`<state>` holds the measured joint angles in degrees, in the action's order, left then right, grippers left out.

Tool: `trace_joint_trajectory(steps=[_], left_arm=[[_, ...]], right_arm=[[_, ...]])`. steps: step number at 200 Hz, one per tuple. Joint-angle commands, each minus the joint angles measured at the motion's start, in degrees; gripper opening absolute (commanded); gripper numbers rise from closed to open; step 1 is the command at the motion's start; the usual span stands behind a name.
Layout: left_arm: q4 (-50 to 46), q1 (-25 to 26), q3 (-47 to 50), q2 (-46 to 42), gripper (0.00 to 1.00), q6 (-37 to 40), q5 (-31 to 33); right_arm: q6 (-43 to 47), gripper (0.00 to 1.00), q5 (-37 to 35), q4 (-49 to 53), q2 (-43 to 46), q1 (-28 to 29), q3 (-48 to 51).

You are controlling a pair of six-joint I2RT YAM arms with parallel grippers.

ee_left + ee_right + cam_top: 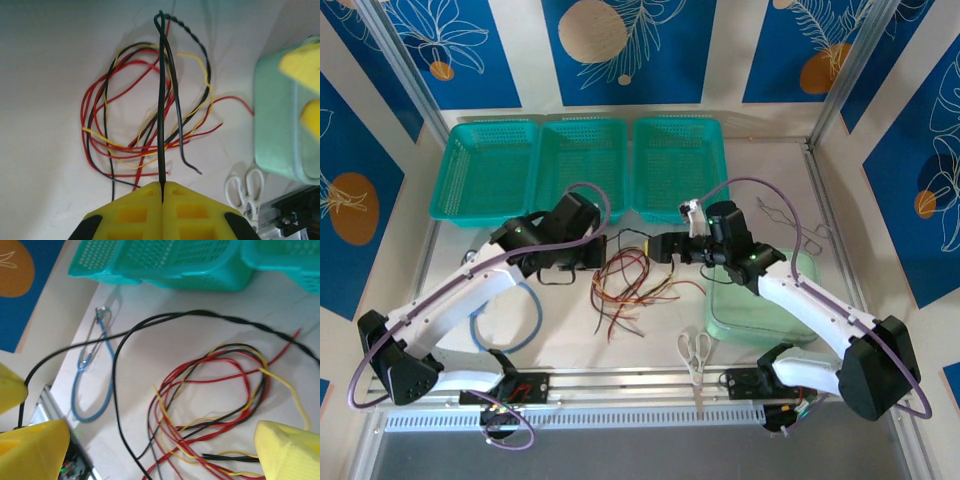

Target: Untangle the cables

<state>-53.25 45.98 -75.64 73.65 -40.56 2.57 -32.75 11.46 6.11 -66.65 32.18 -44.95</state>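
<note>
The cables (635,285) lie as a loose tangle of red, yellow and black wires on the white table between the two arms. My left gripper (163,186) is shut on one black cable (161,100), which runs in a slack arc over the tangle (145,130) to a twisted loop at the far end. In the top view the left gripper (585,262) sits just left of the pile. My right gripper (667,250) hangs open over the pile's far right side. Its yellow fingers (35,450) stand wide apart above the cables (210,405), holding nothing. The black cable (200,315) arcs across that view.
Three teal baskets (580,165) line the back. A mint-green box (760,300) sits under the right arm. White-handled scissors (695,352) lie near the front rail. A blue stethoscope (505,320) rests at the left, under the left arm.
</note>
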Motion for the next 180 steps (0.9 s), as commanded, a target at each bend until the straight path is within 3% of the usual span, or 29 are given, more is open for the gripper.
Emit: trace_joint_trajectory(steps=[1,26,75,96,132,152,164,180], left_arm=[[-2.0,-0.3,-2.9,0.0,0.0,1.6,0.6],[-3.7,-0.3,-6.4,1.5,0.0,2.6,-1.2],[-2.1,-0.3,-6.5,0.0,0.0,1.8,-2.1],[-1.9,-0.3,-7.5,0.4,0.0,1.9,-2.5],[-2.1,-0.3,-8.8,1.1,0.0,2.5,-2.4],[-1.8,-0.5,-9.6,1.0,0.0,3.1,-1.2],[-1.5,-0.5,-10.6,1.3,0.0,3.8,-1.0],[-2.2,-0.9,-13.0,2.4,0.0,5.0,-1.1]], right_arm=[[-3.1,0.94,5.1,-5.7,-0.4,1.7,1.5],[-2.2,0.9,9.9,-9.8,-1.6,3.2,1.6],[-3.3,0.8,11.1,-12.2,-8.4,4.5,-1.3],[-4.8,0.68,12.3,-14.0,-11.8,4.7,-2.8],[-5.8,0.6,12.8,-15.2,-14.7,5.3,-5.2],[-6.8,0.42,12.1,-14.1,-14.4,5.1,-5.9],[-6.7,0.16,11.3,-13.6,-13.3,5.0,-5.8],[-5.6,0.03,9.9,-10.8,-11.1,4.9,-6.6]])
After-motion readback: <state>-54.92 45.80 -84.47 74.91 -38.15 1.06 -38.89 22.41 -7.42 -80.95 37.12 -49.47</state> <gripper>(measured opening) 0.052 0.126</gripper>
